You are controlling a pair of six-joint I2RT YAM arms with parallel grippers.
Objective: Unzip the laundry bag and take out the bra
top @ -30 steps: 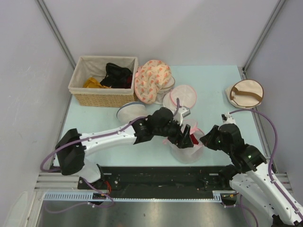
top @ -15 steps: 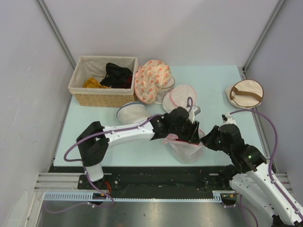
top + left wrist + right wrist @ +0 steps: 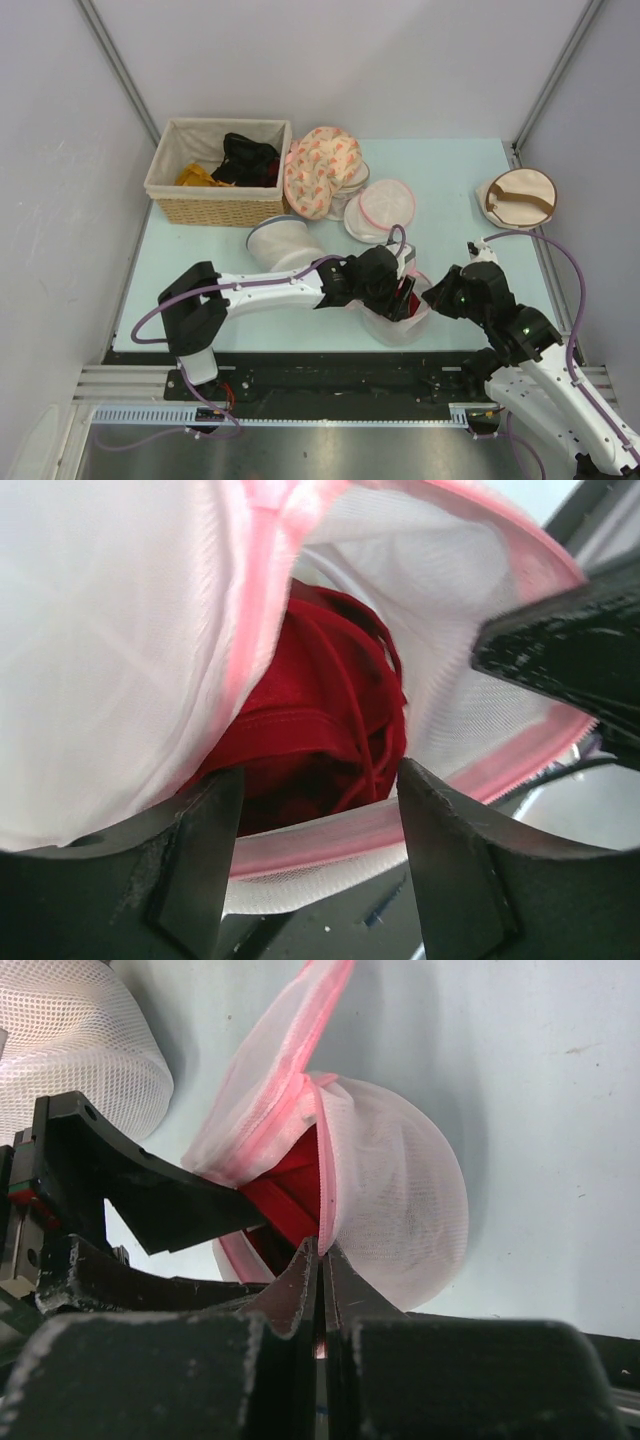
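While the overhead view hides the bag's mouth under both arms, the left wrist camera looks straight into it. The left hand has its fingers wide apart, one on each side of the bra, which lies bunched and red directly ahead of them inside the bag. Whether either finger presses the fabric I cannot tell; both tips sit at the lower edge of the pink rim. To this hand's upper right, a black finger of the right hand bears on the rim.

Only the right wrist camera shows that grasp plainly. The right hand's fingers are closed together, clamped on the bag's zipper edge just ahead. The mesh bulges to their right, and a left-hand finger enters the opening from their left.

From above, the bag sits on the desk between the two hands. Beyond the left hand stand a mesh cylinder, round pouches, a floral bag and a basket.
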